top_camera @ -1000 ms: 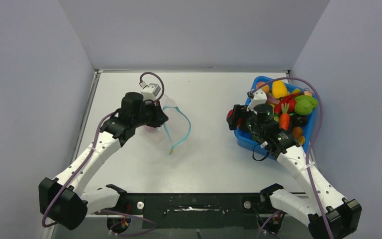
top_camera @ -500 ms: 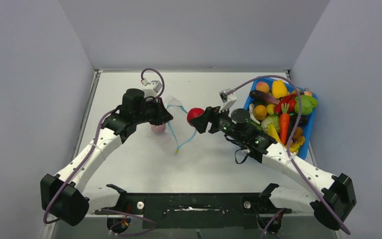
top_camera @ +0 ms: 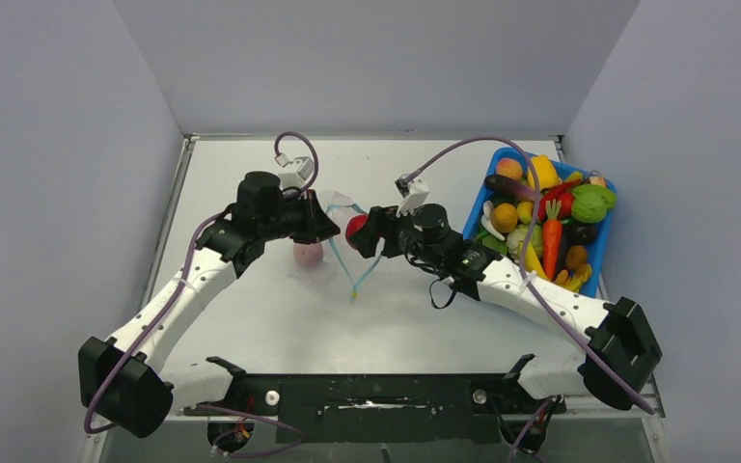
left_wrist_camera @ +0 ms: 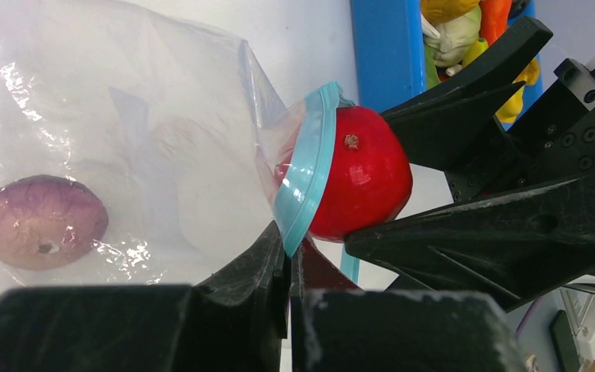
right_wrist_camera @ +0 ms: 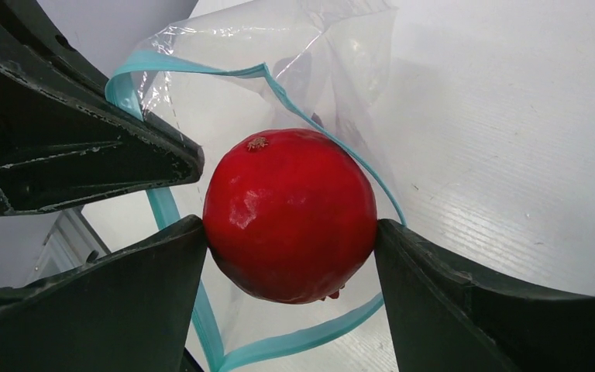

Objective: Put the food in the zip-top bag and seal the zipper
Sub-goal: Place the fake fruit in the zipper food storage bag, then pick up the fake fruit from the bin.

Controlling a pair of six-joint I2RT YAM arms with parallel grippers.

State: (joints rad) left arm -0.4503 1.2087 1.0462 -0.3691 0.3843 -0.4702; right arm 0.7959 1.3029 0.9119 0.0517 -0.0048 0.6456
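Just at the zipper (left_wrist_camera: 304, 170) edge, right gripper (right_wrist_camera: 290, 236) clasps red fruit (right_wrist_camera: 287, 201).

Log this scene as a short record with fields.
left gripper: pinched shut on zipper, bag mouth open
right gripper: gripping red fruit at bag mouth
in bag: one purple piece
bin: holds more food
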